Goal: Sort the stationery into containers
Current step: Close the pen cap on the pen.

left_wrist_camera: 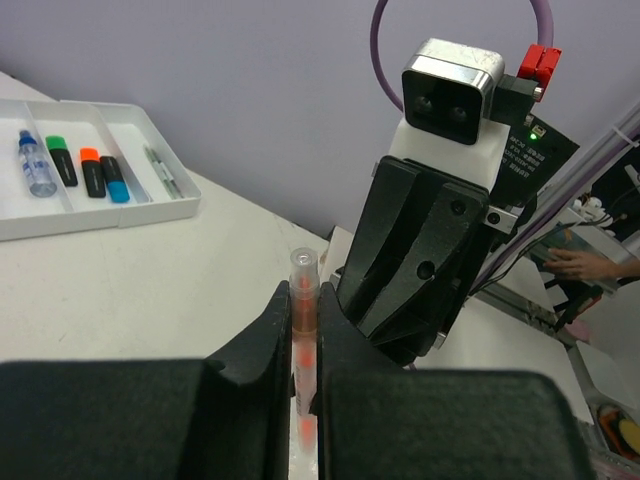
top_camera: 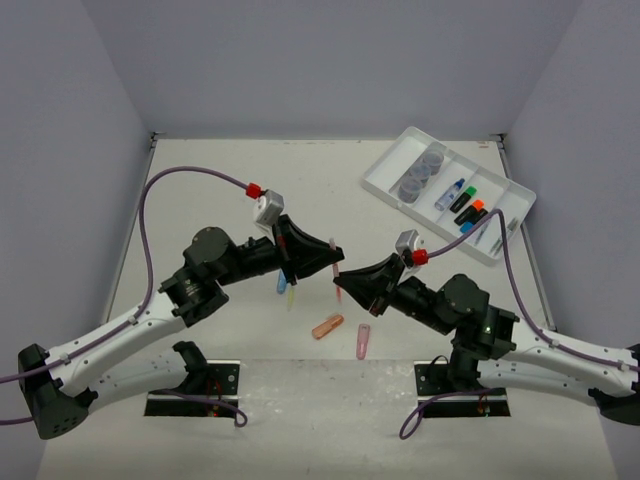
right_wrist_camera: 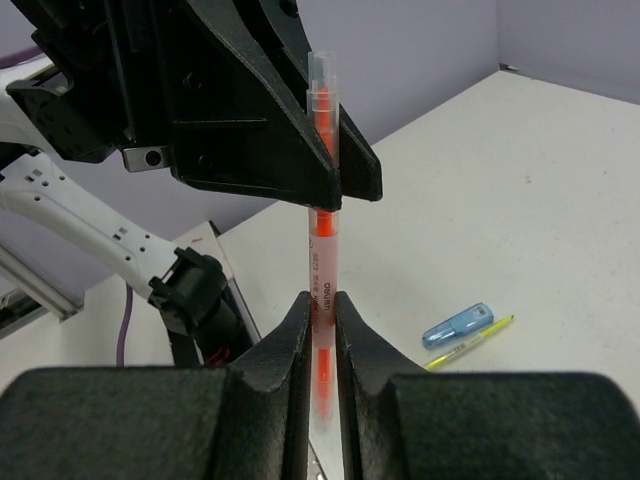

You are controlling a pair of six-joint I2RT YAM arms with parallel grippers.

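Left gripper [left_wrist_camera: 305, 315] and right gripper [right_wrist_camera: 320, 310] both pinch one orange pen [right_wrist_camera: 322, 240] — I'd release one fully, no tugging, before the other carries it to the white tray [top_camera: 490, 183]

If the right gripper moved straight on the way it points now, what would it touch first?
The right gripper would most likely meet the left gripper first: both are shut on one orange pen, and the left sits straight ahead along it.
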